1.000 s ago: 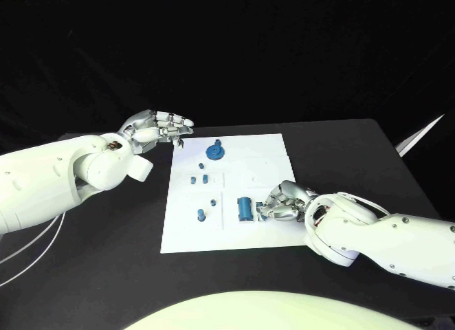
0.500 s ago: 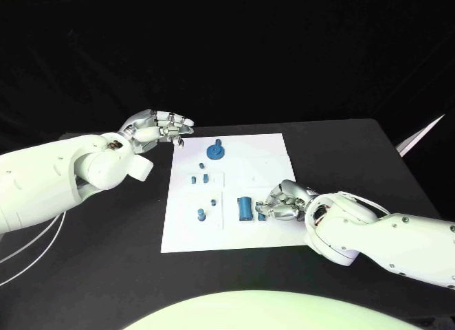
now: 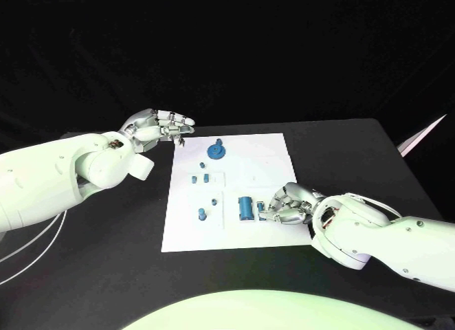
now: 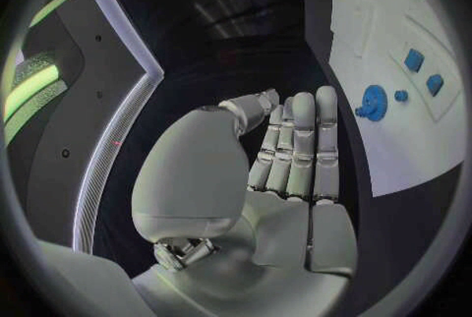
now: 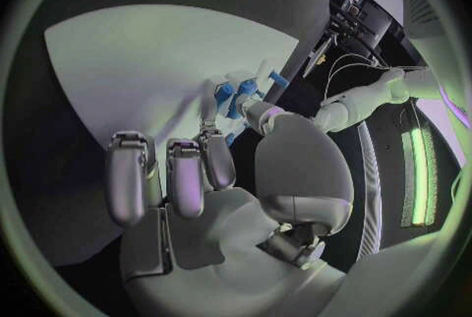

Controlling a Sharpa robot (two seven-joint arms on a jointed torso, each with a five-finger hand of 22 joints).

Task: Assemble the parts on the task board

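A matte black tabletop (image 3: 366, 158) carries a flat white rectangular task board (image 3: 262, 155) at its centre, its long sides running from twelve to six o'clock. Small blue parts sit on the board: a round, toothed gear-like piece (image 3: 216, 150) near the twelve o'clock end, a few tiny blue pegs (image 3: 198, 179) toward nine o'clock, another small peg (image 3: 201, 215) lower down, and a stubby blue cylinder (image 3: 245, 207) lying just below the middle.

The right hand (image 3: 287, 204), silver and smooth-jointed, hovers over the board at about four o'clock, just beside the cylinder. Its fingers are curled inward; in the right wrist view the fingertips (image 5: 219, 145) close near small blue pieces, but I cannot tell whether they pinch any of them.

The left hand (image 3: 158, 127) hovers off the board's corner at about eleven o'clock, near the gear. Its fingers are pressed together and bent, thumb alongside, holding nothing.
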